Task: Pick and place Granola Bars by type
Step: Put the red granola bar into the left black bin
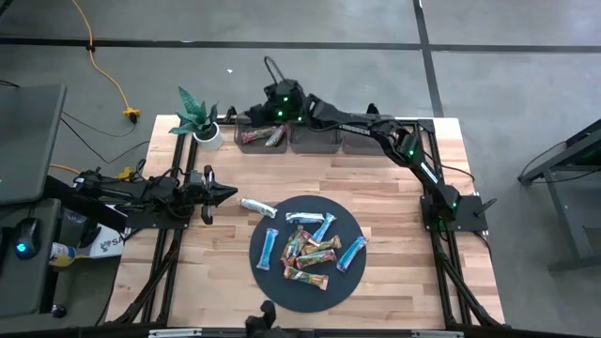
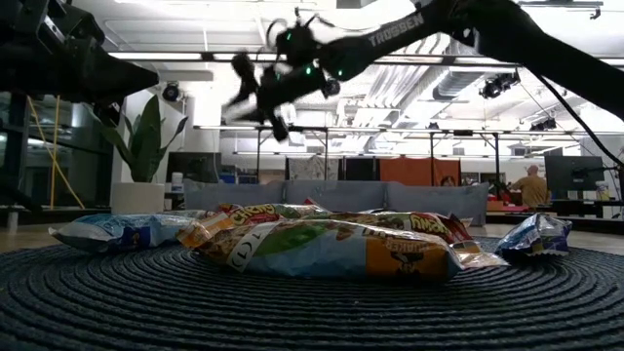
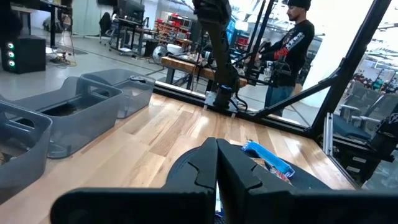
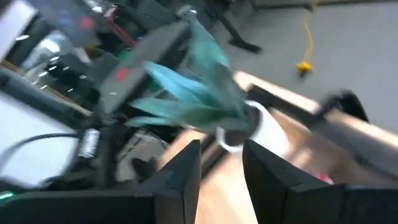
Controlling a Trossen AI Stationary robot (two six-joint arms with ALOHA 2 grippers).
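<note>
Most of the granola bars (image 1: 310, 246) are heaped on the dark round disc (image 1: 282, 286) near the front edge of the bench (image 1: 394, 178), probably so they can be picked one by one. One silver bar (image 1: 257, 207) lies just off the disc, toward the left side. Along the back edge, three clear bins (image 1: 315, 139) are lined up, and a few bars (image 1: 263, 137) are already laid in the left bin, so that one seems meant for one kind. The right gripper (image 1: 252, 115) is held high above that left bin, with the arm stretched far across the back; its fingers (image 4: 180, 177) are parted a little and nothing is seen between them. The left gripper (image 1: 225, 193) is held low by the left edge, pointed at the disc, pressed shut and empty. A potted plant (image 1: 199, 120) is kept at the back left corner.
</note>
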